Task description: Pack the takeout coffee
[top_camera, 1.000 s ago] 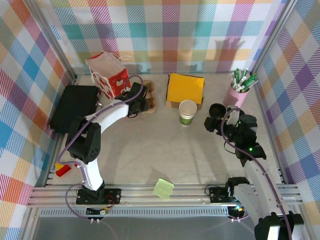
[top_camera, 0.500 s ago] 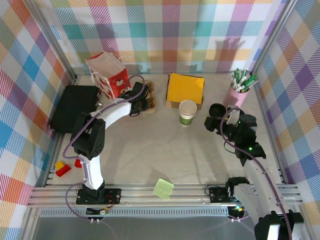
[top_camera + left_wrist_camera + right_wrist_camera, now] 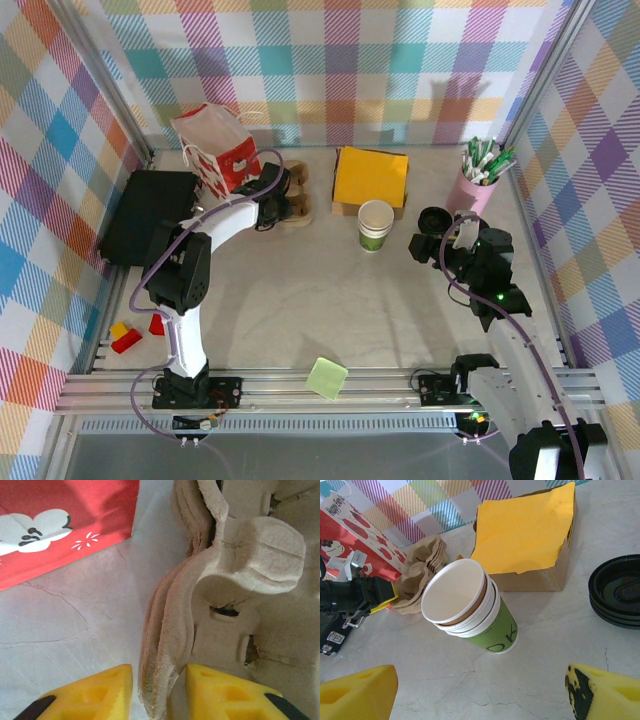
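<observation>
A lab test cell: bare aluminium rails (image 3: 380,386) along the near edge, plaid cloth walls (image 3: 340,70) left, right and far.

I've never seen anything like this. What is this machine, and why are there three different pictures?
These are two robot arms bolted to the near edge of a table. One picture looks down from above. The other two come from a small camera on each wrist, so the yellow shapes at the bottom are that arm's own fingers.

On the table are nested green paper cups, a cardboard box topped with yellow paper, black lids, a pink cup of pens, a red-and-white paper bag and stacked brown cup carriers.

The left hand straddles the carriers' edge; I cannot tell whether it is pinching them. The right hand is open and empty, facing the cups.
</observation>
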### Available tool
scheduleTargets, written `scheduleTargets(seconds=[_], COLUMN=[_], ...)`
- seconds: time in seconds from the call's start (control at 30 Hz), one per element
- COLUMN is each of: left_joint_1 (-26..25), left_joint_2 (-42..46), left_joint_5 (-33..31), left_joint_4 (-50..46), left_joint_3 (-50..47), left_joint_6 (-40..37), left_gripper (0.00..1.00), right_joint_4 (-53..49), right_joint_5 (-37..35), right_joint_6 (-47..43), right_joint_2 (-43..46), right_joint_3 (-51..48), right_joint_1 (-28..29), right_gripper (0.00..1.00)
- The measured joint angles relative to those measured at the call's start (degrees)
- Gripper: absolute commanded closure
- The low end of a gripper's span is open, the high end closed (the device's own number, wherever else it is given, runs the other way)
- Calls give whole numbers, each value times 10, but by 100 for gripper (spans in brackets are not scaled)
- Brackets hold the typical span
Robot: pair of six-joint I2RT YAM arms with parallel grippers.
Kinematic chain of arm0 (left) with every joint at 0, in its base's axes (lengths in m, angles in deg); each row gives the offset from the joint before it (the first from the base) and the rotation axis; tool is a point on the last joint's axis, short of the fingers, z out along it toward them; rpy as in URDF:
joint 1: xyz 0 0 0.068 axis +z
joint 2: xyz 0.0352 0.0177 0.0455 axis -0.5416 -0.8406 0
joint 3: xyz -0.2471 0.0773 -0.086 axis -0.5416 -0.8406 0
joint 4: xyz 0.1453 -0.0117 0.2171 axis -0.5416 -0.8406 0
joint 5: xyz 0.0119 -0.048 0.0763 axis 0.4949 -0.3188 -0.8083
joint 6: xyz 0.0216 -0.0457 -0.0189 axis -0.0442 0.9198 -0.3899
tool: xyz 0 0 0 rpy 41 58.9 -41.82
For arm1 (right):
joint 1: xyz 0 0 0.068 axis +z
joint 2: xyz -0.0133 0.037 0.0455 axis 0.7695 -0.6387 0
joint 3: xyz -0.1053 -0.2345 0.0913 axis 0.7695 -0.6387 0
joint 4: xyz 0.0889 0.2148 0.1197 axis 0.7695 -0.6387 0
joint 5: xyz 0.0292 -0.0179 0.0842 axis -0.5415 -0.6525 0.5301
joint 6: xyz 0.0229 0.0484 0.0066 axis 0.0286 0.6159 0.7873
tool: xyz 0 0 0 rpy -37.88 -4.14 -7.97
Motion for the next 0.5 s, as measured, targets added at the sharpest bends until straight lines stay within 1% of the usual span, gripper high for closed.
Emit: scheduleTargets(seconds=[0.13, 0.23, 0.5], left_joint_1=[0, 1, 2], left_joint_2=[0, 0, 0], left_joint_5=[2, 4, 10], left_joint_4=[7, 8, 8], left_joint_3=[0, 0, 0], left_joint_6=[0, 0, 0], left_gripper=[72, 76, 83], right_joint_4=[0, 0, 0], right_joint_5=[0, 0, 0], right_joint_6=[0, 0, 0], right_joint_2=[-1, -3, -4], right_joint_3=[0, 0, 0], right_joint_1=[0, 0, 0], right_gripper=[13, 13, 14])
